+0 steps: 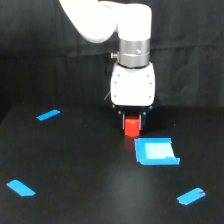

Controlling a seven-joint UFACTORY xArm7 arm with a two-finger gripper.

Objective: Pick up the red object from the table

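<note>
Here the white arm (127, 35) hangs over the table (75, 165); its gripper (132, 120) brackets the red object (131, 127), a dark finger showing at each side; whether the fingers press it cannot be told; the block stands just behind the flat blue square piece (156, 151); three blue tape strips (48, 115) lie well apart.

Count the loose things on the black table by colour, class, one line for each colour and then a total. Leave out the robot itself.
Red: 1, the red object, between the pincer fingers.
Blue, square piece: 1, the flat blue square piece, next to the red one.
Blue, tape strips: 3, at and.
Total: 5 things on the table.
</note>
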